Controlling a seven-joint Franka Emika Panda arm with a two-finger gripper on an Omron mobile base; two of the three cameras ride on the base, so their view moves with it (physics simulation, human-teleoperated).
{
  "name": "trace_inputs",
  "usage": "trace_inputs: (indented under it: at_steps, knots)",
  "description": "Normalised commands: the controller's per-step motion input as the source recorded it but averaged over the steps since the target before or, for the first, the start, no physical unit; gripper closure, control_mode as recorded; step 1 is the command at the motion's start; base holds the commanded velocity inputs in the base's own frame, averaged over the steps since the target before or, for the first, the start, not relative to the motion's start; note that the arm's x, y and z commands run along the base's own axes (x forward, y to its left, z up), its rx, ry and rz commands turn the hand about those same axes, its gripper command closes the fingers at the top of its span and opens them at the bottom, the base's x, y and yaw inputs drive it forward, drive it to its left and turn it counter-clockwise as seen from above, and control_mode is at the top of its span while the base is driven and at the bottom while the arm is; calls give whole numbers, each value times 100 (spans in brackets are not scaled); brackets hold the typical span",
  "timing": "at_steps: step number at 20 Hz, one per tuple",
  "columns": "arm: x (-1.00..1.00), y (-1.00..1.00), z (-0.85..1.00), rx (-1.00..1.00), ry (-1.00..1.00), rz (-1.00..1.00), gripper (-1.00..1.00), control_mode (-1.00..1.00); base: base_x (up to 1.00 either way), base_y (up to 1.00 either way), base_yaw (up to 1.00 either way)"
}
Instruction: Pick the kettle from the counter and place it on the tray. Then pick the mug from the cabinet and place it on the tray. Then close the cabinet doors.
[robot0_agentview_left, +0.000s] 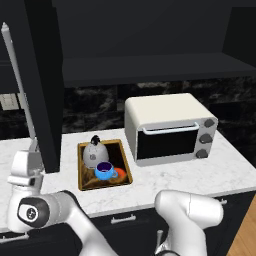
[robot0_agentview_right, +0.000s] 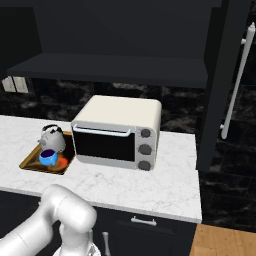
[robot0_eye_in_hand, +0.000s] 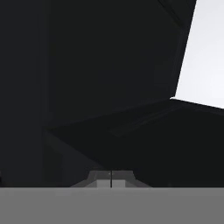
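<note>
We see our gripper (robot0_eye_in_hand: 111, 179) with its fingertips pressed together on nothing, close against the left cabinet door (robot0_agentview_left: 42, 85). The kettle (robot0_agentview_left: 93, 151) and mug (robot0_agentview_left: 104, 170) sit on the tray (robot0_agentview_left: 124, 162), left of the toaster oven (robot0_agentview_left: 170, 127) on the counter (robot0_agentview_left: 200, 172); both cabinet doors stand open.

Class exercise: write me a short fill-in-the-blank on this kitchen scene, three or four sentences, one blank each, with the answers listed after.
1. The kettle and the blue mug both sit on the ____.
2. To the tray's right on the counter stands a white ____.
3. The cabinet doors are still ____.
4. The gripper's jaws are ____.

Answers: tray; toaster oven; open; shut
</note>
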Motion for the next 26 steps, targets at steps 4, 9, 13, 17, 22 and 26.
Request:
trace_inputs:
  at_steps: [4, 9, 13, 17, 22, 26]
  knots:
    - [0, 7, 1, -1, -1, 0, 100, -100, 0, 0, 0]
    - [0, 10, 1, 0, -5, 0, 100, -100, 0, 0, 0]
    - [0, 29, 19, 0, -10, -3, 100, -100, 0, 0, 0]
    - [0, 13, 17, 0, -8, -4, 100, -100, 0, 0, 0]
    - [0, 1, 9, 0, -18, -6, 100, -100, 0, 0, 0]
    - [0, 0, 26, 1, -19, -9, 100, -100, 0, 0, 0]
